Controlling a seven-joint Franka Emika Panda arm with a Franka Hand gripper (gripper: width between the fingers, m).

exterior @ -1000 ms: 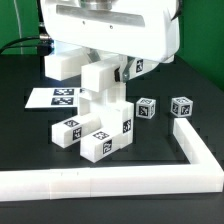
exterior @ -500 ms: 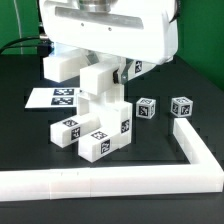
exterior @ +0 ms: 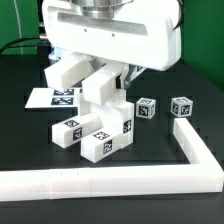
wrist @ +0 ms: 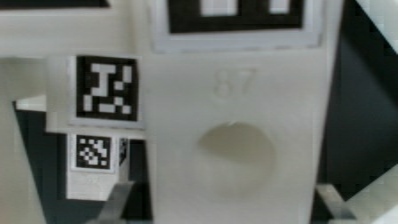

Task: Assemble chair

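Fingers (wrist: 112, 206) are grasping a white slab (exterior: 98, 82), holding it tilted above the half-built chair (exterior: 112, 126). Joining is underway, and the next move is likely calling for squaring and lowering it.

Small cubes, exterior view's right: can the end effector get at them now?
Probably not yet: the end effector looks shut on a white slab. Otherwise the way looks free; both small cubes stand clear of the stacked parts.

Two small cubes (exterior: 146, 108) (exterior: 181, 106), one chair assembly (exterior: 104, 128), one marker board (exterior: 56, 97), one L-shaped border rail (exterior: 110, 178), one robot arm (exterior: 110, 30).
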